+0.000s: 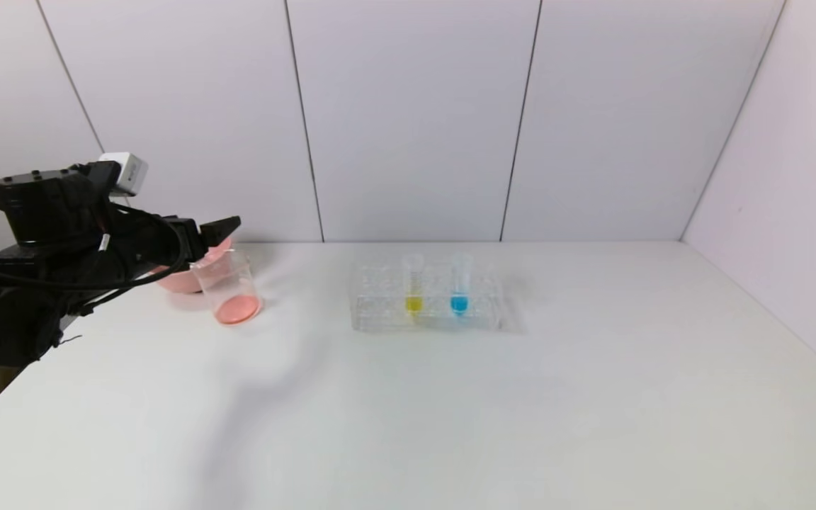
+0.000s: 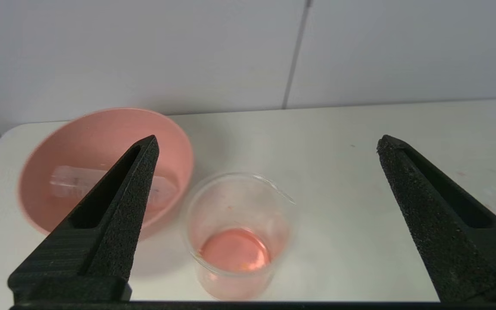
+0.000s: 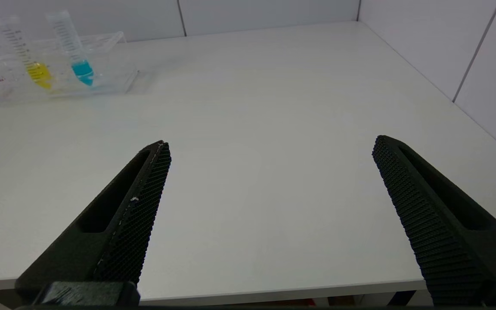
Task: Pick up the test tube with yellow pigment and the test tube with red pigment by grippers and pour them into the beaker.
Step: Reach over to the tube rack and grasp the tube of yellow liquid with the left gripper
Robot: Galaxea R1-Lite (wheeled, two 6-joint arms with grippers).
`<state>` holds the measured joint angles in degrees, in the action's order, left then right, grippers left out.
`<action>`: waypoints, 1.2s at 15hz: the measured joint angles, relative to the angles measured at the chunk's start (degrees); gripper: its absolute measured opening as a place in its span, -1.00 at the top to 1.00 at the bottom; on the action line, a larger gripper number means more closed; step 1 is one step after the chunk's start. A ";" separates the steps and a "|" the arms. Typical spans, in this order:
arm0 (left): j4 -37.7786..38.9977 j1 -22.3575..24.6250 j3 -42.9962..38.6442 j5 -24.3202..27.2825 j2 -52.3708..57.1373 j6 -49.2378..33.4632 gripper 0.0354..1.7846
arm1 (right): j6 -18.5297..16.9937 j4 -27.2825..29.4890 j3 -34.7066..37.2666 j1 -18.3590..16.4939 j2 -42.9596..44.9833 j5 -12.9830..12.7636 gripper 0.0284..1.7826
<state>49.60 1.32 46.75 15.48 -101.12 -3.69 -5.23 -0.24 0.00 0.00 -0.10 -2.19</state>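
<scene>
While the left gripper hangs above the table's left rear corner with its fingers spread wide and nothing between them, the beaker stands on the white table directly below and slightly ahead of it. A shallow layer of red-orange liquid covers the beaker's base. Just behind the beaker, touching or nearly so, sits a pink bowl; a clear tube lies on its side within it, and no liquid can be made out inside that tube.

Near the table's centre rear, a clear rack holds the test tube with yellow pigment upright, with a blue-filled tube just beside it on the right. Both stand well apart from the beaker.

At the table's near right edge, the right gripper hangs raised with its fingers fully parted and empty, well apart from the rack.
</scene>
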 joint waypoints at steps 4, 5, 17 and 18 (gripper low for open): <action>-0.44 -10.46 -9.65 1.55 9.56 0.20 -0.98 | 0.00 0.00 0.00 0.00 0.00 0.00 -0.92; -0.49 -14.24 -11.29 0.17 11.19 0.26 -0.98 | -0.02 0.00 0.00 0.00 0.00 0.00 -0.92; 14.57 -50.10 -9.70 -46.96 -4.33 -0.13 -0.98 | -0.02 0.00 0.00 0.00 0.00 0.00 -0.92; 17.90 -50.59 -7.23 -50.98 -7.84 0.04 -0.98 | -0.02 0.02 0.00 0.00 0.00 0.00 -0.92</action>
<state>67.50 -49.27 39.52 -35.50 -108.96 -3.66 -5.25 -0.22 0.00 0.00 -0.10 -2.19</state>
